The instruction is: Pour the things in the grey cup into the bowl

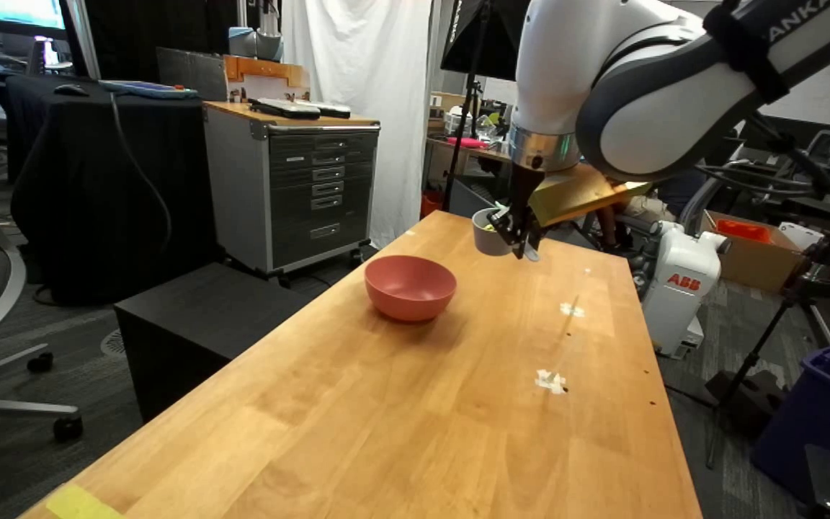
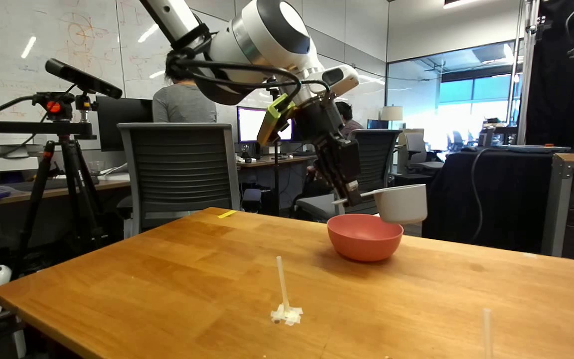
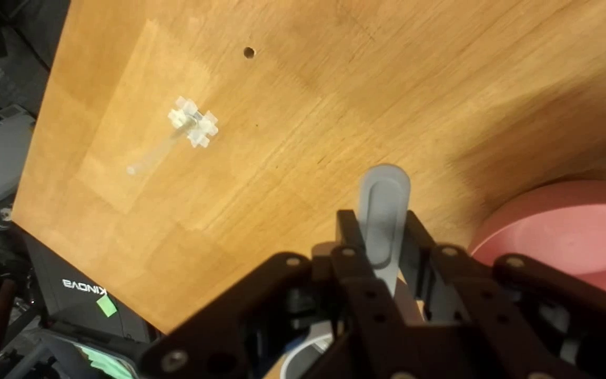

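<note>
- My claw (image 3: 380, 231) is standing narrow; between its two fingers (image 3: 349, 227) it is holding the handle (image 3: 385, 195) of the cup (image 2: 402, 204), as the wrist view is showing.
- I am holding the cup in the air, beside the bowl (image 1: 409, 304), apart from it and higher than it.
- The cup is hanging roughly upright, with its mouth facing upward. In an exterior view it is covering a small part of the bowl.
- Inside the cup, so also beside the bowl, some yellowish pieces (image 1: 489, 228) are showing in an exterior view; they are looking too small for me to count.
- The bowl is sitting upright on the table (image 1: 357, 404) in both exterior views. In the wrist view it is appearing to the right of the handle, partly hidden by my claw.
- Well apart from the bowl, in front of it in an exterior view, a clear straw (image 2: 282, 281) is standing up from white tape (image 2: 287, 315).
- A second straw (image 2: 488, 331) is showing in front of the bowl, farther to its right.
- A cabinet (image 1: 325, 194) is standing beyond the bowl, to its left in an exterior view.
- A chair (image 2: 182, 174) is standing behind the bowl, to its left in an exterior view.
</note>
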Controlling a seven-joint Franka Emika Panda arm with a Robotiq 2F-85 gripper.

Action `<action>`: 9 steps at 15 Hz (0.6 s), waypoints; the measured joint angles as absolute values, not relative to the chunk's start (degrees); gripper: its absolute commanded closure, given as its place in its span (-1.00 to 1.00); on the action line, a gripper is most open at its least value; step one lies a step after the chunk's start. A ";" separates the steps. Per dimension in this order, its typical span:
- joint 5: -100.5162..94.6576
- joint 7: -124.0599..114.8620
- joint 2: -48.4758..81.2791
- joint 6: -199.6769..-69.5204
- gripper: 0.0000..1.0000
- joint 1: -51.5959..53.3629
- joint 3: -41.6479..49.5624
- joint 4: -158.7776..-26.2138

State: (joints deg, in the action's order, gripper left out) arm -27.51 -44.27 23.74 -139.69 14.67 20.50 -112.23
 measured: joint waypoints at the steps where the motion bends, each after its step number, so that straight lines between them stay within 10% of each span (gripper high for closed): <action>1: -27.85 -44.52 24.04 -138.58 0.87 14.60 19.89 -111.46; 9: -29.14 -45.56 27.16 -129.96 0.87 14.36 17.14 -105.88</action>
State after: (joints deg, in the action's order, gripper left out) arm -29.14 -45.56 27.16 -129.96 14.36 17.14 -105.88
